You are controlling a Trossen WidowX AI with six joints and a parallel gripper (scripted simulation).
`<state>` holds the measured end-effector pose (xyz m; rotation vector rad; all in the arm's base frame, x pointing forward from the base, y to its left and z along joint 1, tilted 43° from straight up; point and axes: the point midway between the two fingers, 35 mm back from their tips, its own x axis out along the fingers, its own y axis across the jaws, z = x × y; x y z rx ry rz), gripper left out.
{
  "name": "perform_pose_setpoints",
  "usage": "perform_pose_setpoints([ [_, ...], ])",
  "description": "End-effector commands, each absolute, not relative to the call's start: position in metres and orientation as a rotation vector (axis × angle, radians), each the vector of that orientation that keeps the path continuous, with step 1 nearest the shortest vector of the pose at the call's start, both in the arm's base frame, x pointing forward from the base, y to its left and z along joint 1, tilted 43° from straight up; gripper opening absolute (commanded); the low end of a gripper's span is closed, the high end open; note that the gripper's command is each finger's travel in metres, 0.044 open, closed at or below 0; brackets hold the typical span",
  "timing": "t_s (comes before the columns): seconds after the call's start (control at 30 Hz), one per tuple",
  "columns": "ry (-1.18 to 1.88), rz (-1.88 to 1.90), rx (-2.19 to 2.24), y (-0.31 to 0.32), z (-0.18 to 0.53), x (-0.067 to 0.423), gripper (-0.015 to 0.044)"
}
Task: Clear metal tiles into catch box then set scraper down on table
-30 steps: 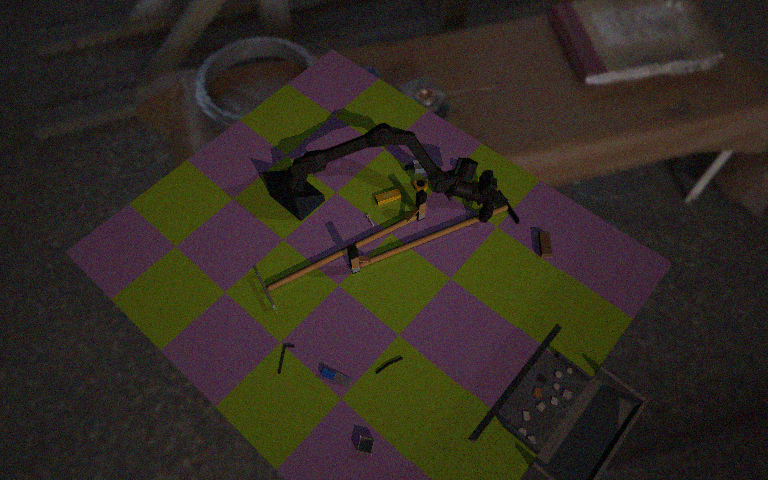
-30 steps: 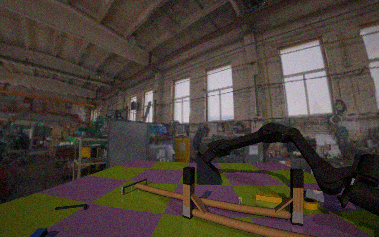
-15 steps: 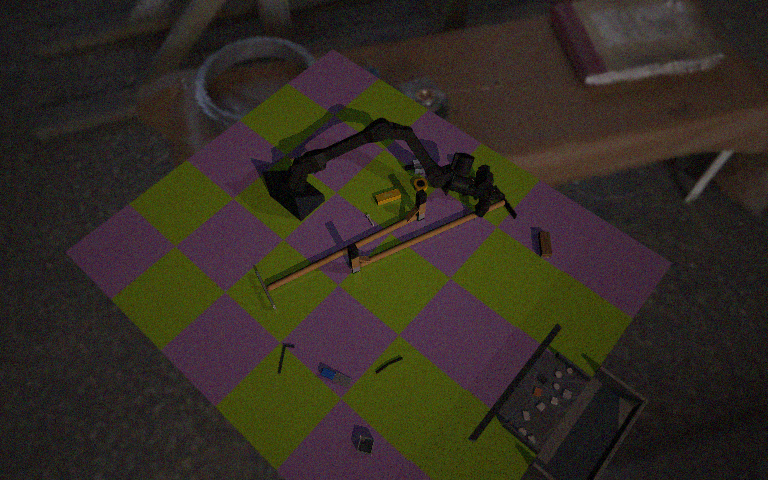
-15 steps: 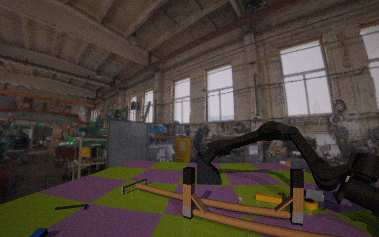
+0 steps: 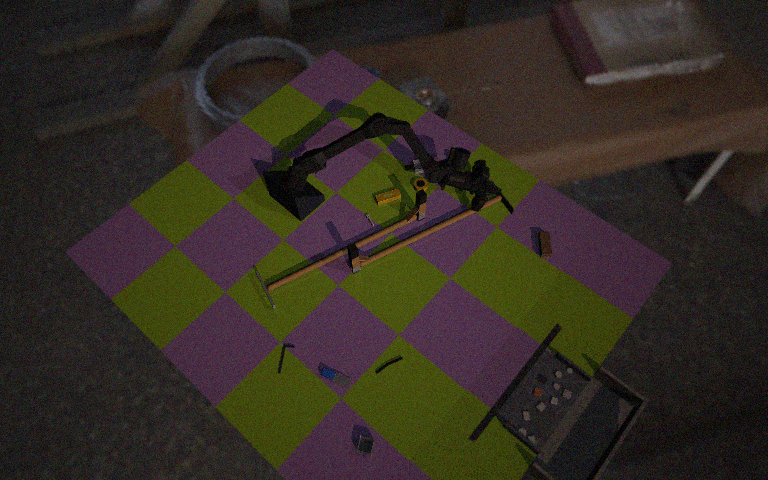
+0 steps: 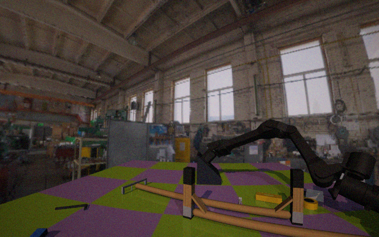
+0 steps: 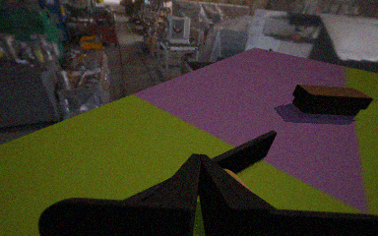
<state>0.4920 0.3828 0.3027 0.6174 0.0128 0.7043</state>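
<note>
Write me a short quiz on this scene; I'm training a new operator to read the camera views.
1. True or false: the pale tiles lie on the bench plate.
2. The hand is: A at the scraper's handle; B by one end of a wooden pole; C over the catch box.
3. Is the hand open or shut?

Key: 1 true. 2 B. 3 shut, its fingers pinched on the scraper's blade.
</note>
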Motion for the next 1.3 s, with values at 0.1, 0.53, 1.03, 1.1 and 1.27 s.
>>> perform_pose_setpoints([
  [0.1, 0.06, 0.743, 0.606, 0.404, 0.289, 0.469, 0.0],
  [0.53, 0.062, 0.743, 0.607, 0.407, 0.292, 0.449, 0.0],
  [1.03, 0.063, 0.742, 0.608, 0.409, 0.295, 0.425, 0.0],
  [1.1, 0.063, 0.742, 0.608, 0.409, 0.295, 0.422, 0.0],
  [1.27, 0.064, 0.742, 0.608, 0.409, 0.295, 0.416, 0.0],
])
